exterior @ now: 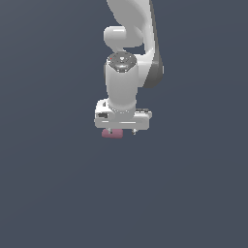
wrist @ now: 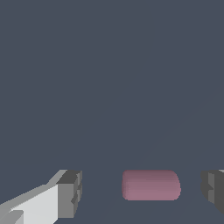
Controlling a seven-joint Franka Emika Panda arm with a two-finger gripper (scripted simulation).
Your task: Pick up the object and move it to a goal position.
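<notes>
A: At upper centre of the exterior view, what hangs there?
B: The arm, smooth white with a grey joint, over a flat slate-blue floor.
A: And the gripper?
B: Spread wide, holding nothing; the wrist view shows boxy grey pads apart.
A: The object?
B: A matte pink block with rounded ends, between the pads, touching neither.
</notes>
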